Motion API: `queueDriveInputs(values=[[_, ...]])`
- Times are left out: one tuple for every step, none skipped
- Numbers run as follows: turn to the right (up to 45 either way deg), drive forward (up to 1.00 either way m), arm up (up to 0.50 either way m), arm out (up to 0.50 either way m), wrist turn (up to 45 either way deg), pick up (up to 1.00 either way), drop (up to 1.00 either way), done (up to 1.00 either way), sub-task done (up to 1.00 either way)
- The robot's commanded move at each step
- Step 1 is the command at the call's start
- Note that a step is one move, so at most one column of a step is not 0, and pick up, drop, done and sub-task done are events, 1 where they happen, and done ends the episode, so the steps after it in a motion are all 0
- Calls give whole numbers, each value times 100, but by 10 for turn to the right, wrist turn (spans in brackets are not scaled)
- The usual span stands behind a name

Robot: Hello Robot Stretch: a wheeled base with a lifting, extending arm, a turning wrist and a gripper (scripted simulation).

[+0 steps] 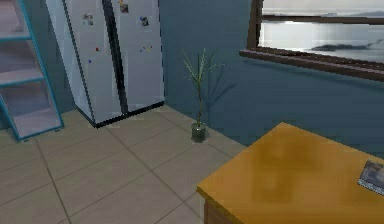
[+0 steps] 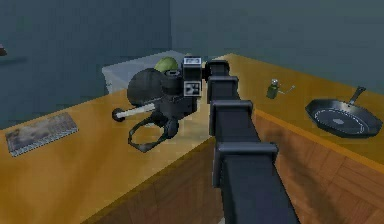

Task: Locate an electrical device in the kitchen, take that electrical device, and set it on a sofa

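Arm side view: gripper at the wooden counter.
Its jaws are open and empty; we cannot tell which counter item is electrical; print on the flat item is unreadable.

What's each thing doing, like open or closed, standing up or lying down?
fridge, both doors closed
plant, standing upright
book, closed, lying flat
frying pan, lying flat, empty
small jar, standing upright
arm, stretched out over counter
gripper, open, empty
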Motion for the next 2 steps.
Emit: queueDriveInputs(values=[[0,0,-14,0,0,0,0,0,0],[0,0,0,0,0,100,0,0,0]])
